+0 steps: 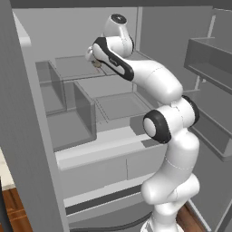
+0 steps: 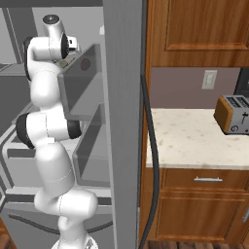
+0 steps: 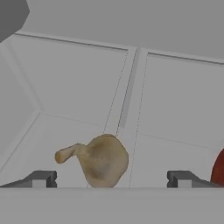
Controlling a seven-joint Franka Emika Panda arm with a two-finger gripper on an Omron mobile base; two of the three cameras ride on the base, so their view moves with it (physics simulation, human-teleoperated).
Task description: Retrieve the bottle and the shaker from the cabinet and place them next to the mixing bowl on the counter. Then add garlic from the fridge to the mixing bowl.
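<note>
Garlic on the fridge shelf

The garlic (image 3: pixel 103 160) is a tan, mottled bulb lying on its side on a pale grey fridge shelf (image 3: pixel 70 100), its short stem pointing left in the hand view. In the left base view it (image 1: pixel 96 64) shows as a small tan spot.

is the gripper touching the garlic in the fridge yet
Apart. In the hand view the garlic lies on the fridge shelf between the two fingertips, with clear shelf showing on both sides. The gripper is open wide around it.
</note>
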